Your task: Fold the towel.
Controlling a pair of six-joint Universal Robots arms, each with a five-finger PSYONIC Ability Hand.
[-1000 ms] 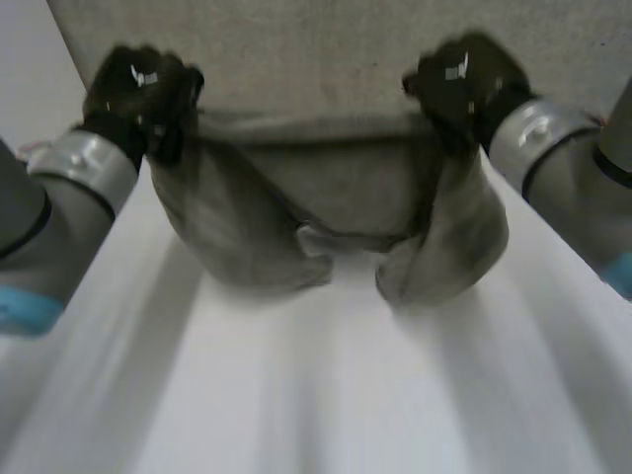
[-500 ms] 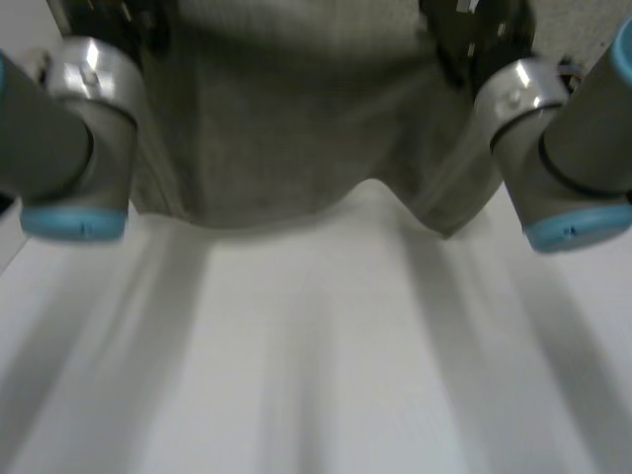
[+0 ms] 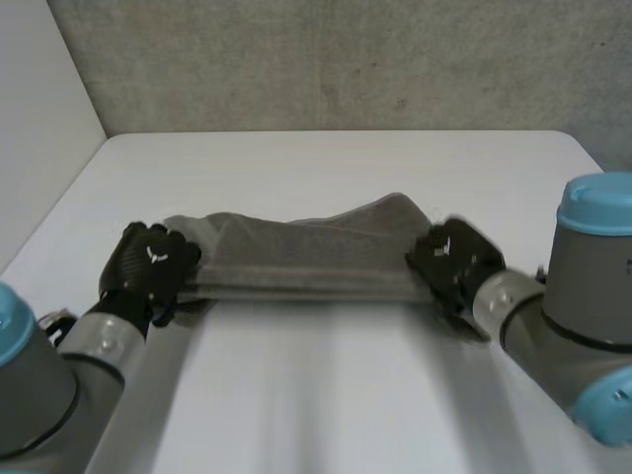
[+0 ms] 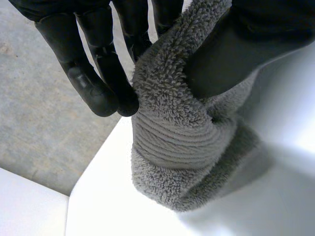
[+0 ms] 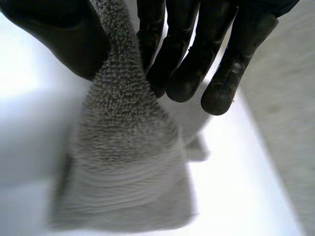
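The grey towel [image 3: 306,259] is held stretched between my hands above the middle of the white table [image 3: 326,385]. At its left end my left hand [image 3: 148,267] is shut on the cloth; the left wrist view shows the towel [image 4: 182,142] pinched between thumb and fingers [image 4: 106,88], hanging down to the table. At the other end my right hand [image 3: 454,262] grips in the same way. In the right wrist view the towel [image 5: 125,167] is pinched between thumb and fingers [image 5: 182,64], its lower part resting on the table.
A grey concrete wall [image 3: 326,59] rises behind the table's far edge. A white wall [image 3: 39,138] stands at the left. Bare tabletop lies both in front of the towel and beyond it.
Both hands have come down from a raised hold, with the towel hanging between them, to a lower one above the table. The towel is still held up, stretched between the hands, both ends still gripped.
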